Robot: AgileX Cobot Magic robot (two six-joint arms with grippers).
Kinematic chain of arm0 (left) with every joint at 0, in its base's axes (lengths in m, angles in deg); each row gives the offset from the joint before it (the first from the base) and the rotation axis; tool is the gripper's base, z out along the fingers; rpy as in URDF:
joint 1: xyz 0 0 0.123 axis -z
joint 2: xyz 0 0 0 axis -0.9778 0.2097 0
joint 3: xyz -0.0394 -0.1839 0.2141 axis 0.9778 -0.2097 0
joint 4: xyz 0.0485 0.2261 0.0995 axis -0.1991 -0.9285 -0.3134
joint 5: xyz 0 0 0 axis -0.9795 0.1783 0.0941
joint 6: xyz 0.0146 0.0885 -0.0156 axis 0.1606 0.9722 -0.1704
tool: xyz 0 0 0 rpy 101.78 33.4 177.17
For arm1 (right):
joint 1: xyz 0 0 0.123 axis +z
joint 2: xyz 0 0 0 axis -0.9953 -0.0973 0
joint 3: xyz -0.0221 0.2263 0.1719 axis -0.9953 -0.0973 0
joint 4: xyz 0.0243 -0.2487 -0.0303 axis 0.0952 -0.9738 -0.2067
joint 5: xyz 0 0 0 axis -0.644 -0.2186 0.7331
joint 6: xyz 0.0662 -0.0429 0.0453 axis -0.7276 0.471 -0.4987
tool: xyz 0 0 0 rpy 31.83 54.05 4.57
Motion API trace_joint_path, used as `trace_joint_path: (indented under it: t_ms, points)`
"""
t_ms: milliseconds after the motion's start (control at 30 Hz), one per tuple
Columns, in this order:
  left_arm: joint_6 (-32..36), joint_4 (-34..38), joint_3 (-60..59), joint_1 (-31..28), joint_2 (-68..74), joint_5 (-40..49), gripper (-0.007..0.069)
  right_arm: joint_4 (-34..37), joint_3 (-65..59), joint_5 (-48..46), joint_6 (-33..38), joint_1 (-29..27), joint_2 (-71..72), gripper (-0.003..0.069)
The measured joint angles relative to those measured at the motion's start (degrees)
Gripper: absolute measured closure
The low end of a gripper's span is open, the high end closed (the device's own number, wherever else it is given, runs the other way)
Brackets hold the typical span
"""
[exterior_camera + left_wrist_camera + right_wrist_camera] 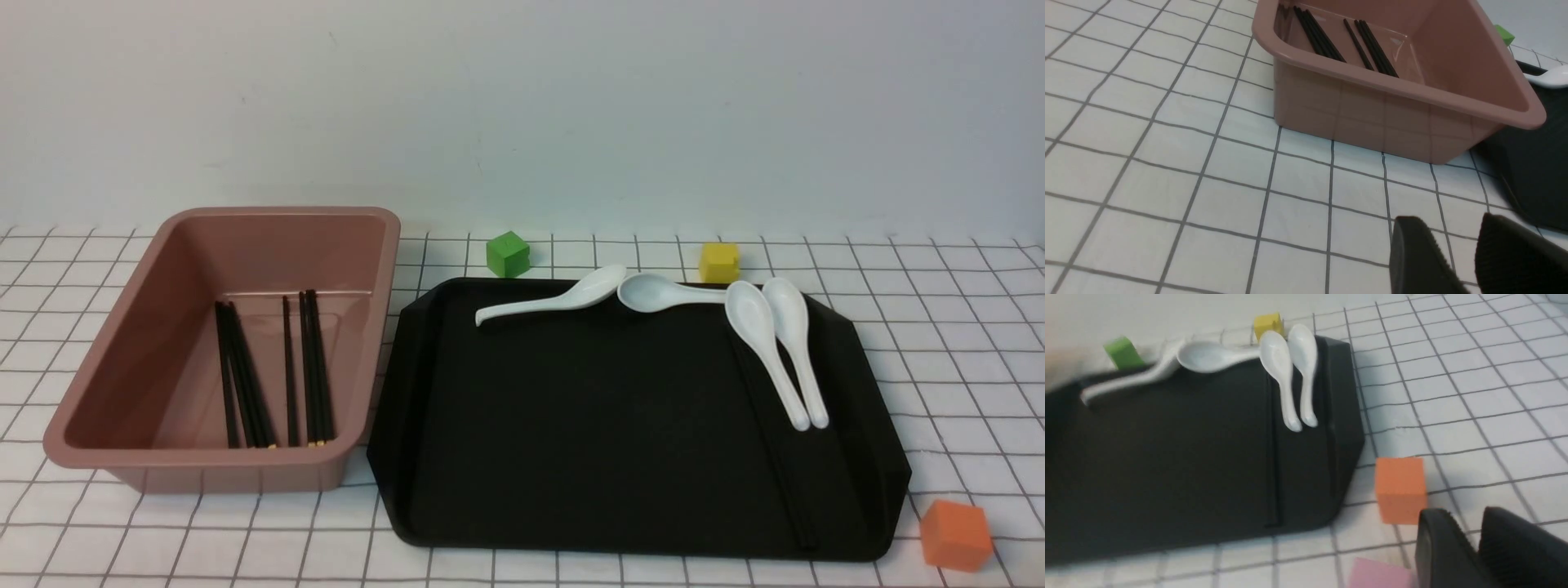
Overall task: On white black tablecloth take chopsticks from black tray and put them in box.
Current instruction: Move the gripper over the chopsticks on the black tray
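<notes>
Several thin black chopsticks (273, 371) lie inside the deep dusty-pink plastic tub (122, 343). A last pair (780, 457) rests on the flat matte black tray (604, 441), under the white spoons (775, 347). Both grippers hold nothing, fingers slightly parted: left gripper (1461, 265), right gripper (1472, 547).

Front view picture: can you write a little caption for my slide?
Black chopsticks lie in the pink box; four white spoons sit on the black tray beside it.

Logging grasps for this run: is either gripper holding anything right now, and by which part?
Nothing is held. The left gripper and right gripper both show empty jaws above the tablecloth.
</notes>
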Motion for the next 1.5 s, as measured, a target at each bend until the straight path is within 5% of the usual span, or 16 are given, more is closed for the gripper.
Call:
trace_joint_path:
  t_ms: [167, 400, 667, 1000, 1267, 1500]
  points:
    - [0.0, 0.0, 0.0, 0.0, 0.0, 0.0, 0.0386, 21.11, -0.05, 7.42, -12.53, 0.0, 0.0, 0.0481]
    - [0.0, 0.0, 0.0, 0.0, 0.0, 0.0, 0.0386, 28.22, -0.05, 9.68, -14.69, 0.0, 0.0, 0.048]
    - [0.0, 0.0, 0.0, 0.0, 0.0, 0.0, 0.0386, 22.17, 10.33, 0.53, -3.07, 0.0, -3.31, 0.0496]
    - [0.0, 0.0, 0.0, 0.0, 0.0, 0.0, 0.0386, -4.3, 39.98, -41.79, 3.86, 0.0, -47.02, 0.067]
    - [0.0, 0.0, 0.0, 0.0, 0.0, 0.0, 0.0386, 9.08, 43.92, -36.51, 20.05, 5.56, -62.07, 0.0652]
    - [0.0, 0.0, 0.0, 0.0, 0.0, 0.0, 0.0386, 3.3, 52.29, -30.86, 15.41, 13.68, -78.18, 0.0615]
